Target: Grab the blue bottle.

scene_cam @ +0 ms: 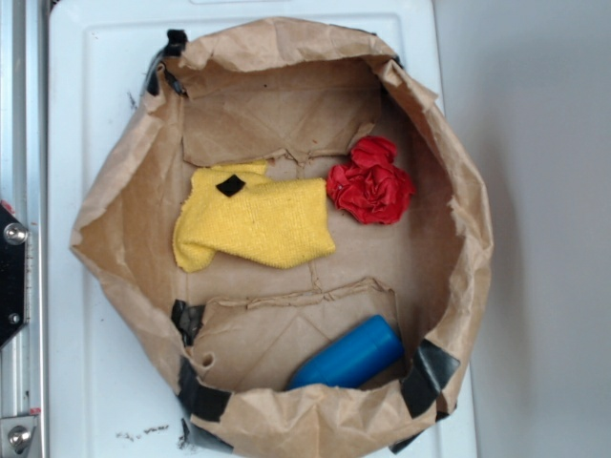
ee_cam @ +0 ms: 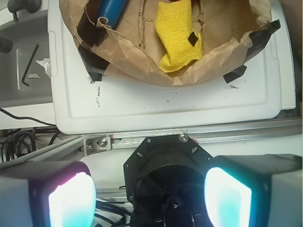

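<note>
- Overhead, the blue bottle [scene_cam: 348, 354] lies untouched inside the paper bag [scene_cam: 105, 239] against its lower rim, well apart from the yellow cloth [scene_cam: 258, 224]; no arm shows.
- Wrist view: gripper [ee_cam: 150, 196] fingers spread wide, empty (outside the bag); approach and grasp all remain.

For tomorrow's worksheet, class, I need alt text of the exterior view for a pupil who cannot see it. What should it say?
A brown paper bag, rolled open and seen from above, sits on a white surface. Inside, a blue bottle lies on its side near the bottom edge, with a yellow cloth and a crumpled red cloth beside each other above it. No claw appears here.
</note>
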Action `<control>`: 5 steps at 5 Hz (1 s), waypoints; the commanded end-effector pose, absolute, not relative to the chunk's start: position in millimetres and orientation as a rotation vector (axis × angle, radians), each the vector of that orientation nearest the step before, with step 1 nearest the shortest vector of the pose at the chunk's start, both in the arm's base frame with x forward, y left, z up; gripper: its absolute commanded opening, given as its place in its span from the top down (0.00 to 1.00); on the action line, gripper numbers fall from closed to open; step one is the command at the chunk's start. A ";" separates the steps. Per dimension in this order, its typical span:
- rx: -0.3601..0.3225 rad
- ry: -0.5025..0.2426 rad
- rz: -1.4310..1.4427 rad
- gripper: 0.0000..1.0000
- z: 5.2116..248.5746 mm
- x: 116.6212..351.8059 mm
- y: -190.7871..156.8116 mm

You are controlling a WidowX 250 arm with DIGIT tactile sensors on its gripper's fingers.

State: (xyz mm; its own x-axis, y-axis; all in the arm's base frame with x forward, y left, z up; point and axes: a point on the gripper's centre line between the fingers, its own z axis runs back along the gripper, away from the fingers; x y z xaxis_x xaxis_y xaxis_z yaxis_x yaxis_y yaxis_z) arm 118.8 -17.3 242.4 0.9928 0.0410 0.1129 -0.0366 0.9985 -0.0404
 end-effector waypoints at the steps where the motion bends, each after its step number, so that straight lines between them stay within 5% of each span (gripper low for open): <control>1: -0.038 -0.114 0.039 0.00 242.4 118.8 -17.3; 3: -0.100 -0.196 0.149 0.00 211.6 202.2 -51.7; 5: -0.313 -0.278 0.239 0.00 171.6 254.9 -48.4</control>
